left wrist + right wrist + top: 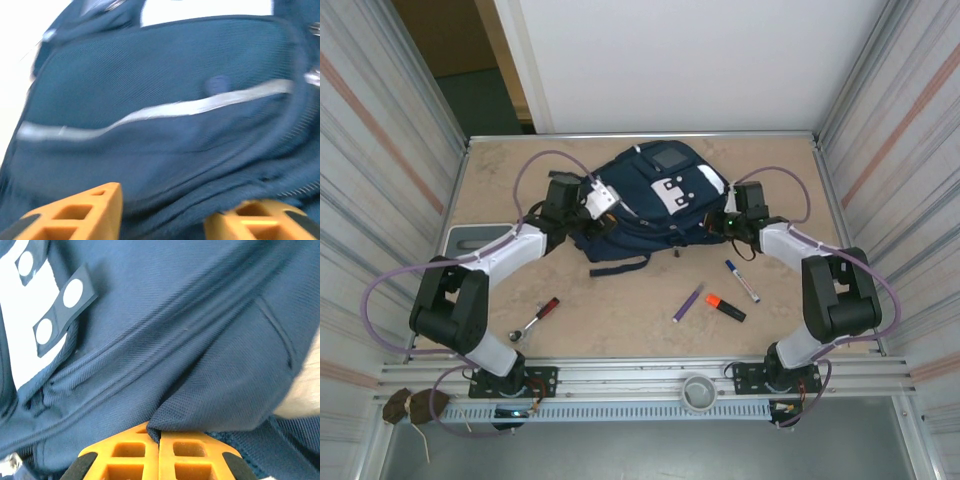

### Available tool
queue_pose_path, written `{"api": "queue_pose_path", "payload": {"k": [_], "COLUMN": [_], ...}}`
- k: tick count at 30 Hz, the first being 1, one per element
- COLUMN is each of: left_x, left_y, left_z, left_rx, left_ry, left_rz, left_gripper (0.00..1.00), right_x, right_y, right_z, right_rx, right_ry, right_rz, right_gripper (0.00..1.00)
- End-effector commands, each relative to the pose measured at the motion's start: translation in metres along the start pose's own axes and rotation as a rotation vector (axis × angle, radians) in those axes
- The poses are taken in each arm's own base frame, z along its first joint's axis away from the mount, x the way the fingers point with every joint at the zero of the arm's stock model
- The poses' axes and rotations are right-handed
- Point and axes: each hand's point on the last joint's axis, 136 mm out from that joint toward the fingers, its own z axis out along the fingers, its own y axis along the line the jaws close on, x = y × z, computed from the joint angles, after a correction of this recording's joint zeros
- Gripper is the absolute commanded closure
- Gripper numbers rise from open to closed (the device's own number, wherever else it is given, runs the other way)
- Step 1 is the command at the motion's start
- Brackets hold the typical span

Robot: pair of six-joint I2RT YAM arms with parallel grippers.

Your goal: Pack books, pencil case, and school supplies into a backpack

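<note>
The navy backpack (645, 205) lies at the back middle of the table, its white patch facing up. My left gripper (592, 205) is at its left side; in the left wrist view the orange fingers (95, 210) stand apart, open, with the blue fabric (165, 100) just beyond them. My right gripper (723, 220) is at the bag's right side, shut (160, 432) on a fold of the backpack's cloth (215, 390). A purple pen (687, 302), an orange highlighter (725, 307) and a white marker with a blue cap (742, 281) lie on the table in front of the bag. The books and pencil case are out of view.
A red-handled metal tool (535, 318) lies near the left arm's base. A grey ring (698, 392) sits on the front rail. A pale flat slab (470, 238) lies at the table's left edge. Corrugated walls close in both sides.
</note>
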Motion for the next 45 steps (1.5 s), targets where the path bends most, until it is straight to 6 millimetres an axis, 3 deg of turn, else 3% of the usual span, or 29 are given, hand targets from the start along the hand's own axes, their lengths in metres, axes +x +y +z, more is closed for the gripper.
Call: {"api": "queue_pose_path", "payload": {"k": [1,4,7,11,17,24,31,35,45], "left_x": [-0.001,0.01,0.012,-0.001,-0.018,-0.028,-0.017,-0.013,0.012], "left_y": [0.058,0.075,0.074,0.047,0.0,-0.026,-0.025,-0.021,-0.027], "left_z": [-0.017,-0.037,-0.055,-0.063,-0.044,-0.013,0.019,0.023,0.008], "left_rx": [-0.26,-0.337,-0.354,-0.302,-0.347,-0.42,-0.48,-0.512,-0.504], "left_ry": [0.011,0.014,-0.016,-0.069,-0.002,0.044,0.128,0.147,0.168], "left_rz": [-0.21,-0.351,-0.452,-0.534,-0.464,-0.35,-0.288,-0.279,-0.303], "left_gripper": [0.46,0.41,0.38,0.36,0.31,0.14,0.06,0.07,0.19], "right_x": [0.024,0.024,0.015,0.005,0.002,0.014,0.021,0.023,0.024], "right_y": [0.031,0.035,0.046,0.079,0.099,0.084,0.07,0.067,0.064], "right_z": [-0.01,-0.023,-0.041,-0.048,-0.013,0.018,0.027,0.029,0.033], "right_rx": [-0.054,-0.015,-0.011,-0.089,-0.146,-0.113,-0.106,-0.105,-0.103], "right_ry": [0.06,0.042,-0.011,-0.074,-0.05,-0.005,0.019,0.026,0.035], "right_rz": [-0.075,-0.145,-0.215,-0.282,-0.271,-0.247,-0.217,-0.211,-0.205], "right_gripper": [0.87,0.74,0.67,0.61,0.57,0.56,0.55,0.55,0.55]}}
